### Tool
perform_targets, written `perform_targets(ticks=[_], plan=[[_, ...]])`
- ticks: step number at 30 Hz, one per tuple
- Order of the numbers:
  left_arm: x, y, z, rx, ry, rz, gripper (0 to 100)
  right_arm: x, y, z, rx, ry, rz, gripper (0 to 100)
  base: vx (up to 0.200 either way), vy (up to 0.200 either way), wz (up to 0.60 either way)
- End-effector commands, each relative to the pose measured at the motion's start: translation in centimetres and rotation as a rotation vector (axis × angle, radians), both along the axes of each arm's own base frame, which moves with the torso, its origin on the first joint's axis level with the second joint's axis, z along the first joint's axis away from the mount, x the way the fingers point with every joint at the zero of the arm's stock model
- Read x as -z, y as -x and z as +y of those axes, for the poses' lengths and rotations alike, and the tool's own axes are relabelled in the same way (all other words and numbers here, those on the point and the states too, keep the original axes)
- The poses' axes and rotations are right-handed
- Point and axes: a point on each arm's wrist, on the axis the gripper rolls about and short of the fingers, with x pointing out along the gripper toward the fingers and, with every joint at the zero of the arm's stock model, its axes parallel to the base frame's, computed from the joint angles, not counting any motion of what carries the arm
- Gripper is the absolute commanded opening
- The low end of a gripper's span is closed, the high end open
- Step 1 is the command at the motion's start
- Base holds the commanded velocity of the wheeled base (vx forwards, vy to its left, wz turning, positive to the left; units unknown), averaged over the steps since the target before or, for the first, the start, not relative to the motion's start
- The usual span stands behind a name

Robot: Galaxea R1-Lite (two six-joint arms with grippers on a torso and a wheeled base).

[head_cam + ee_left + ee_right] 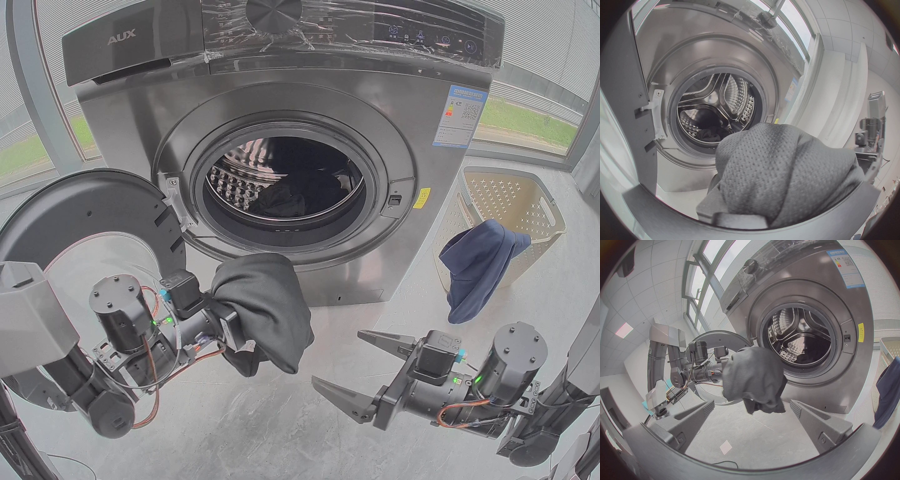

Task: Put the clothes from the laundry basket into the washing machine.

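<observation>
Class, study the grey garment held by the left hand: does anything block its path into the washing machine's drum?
Nothing visible does. The door is swung open to the robot's left, and the drum opening faces the grey garment unobstructed. Dark clothes already lie low inside, not blocking the mouth.

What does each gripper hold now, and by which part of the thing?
The left gripper holds the dark grey garment, which is bunched and draped over it, so the exact part held is hidden. The right gripper is open and holds nothing.
</observation>
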Motion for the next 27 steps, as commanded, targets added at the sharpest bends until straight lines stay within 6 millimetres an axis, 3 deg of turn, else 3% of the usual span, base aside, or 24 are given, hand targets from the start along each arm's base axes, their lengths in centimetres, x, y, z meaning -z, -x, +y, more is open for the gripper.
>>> perform_targets(ticks=[1,6,20,27], plan=[[-1.3,2.3,1.4,0.029,0.003,-0.019,0,-0.9,-0.6,-2.4,0.07,-0.005,-0.029,100,0.0,0.0,0.0],[-1.0,2.7,2.0,0.019,-0.024,-0.017,0,1.1,-4.0,-3.9,0.224,0.066,-0.008,100,0.0,0.0,0.0],[-0.6,2.7,2.7,0.002,-0.047,-0.008,0,1.3,-4.3,-4.2,0.248,0.069,0.002,100,0.0,0.0,0.0],[-0.6,2.8,2.4,0.011,-0.048,-0.011,0,1.4,-4.2,-4.2,0.268,0.071,0.006,100,0.2,0.0,0.0]])
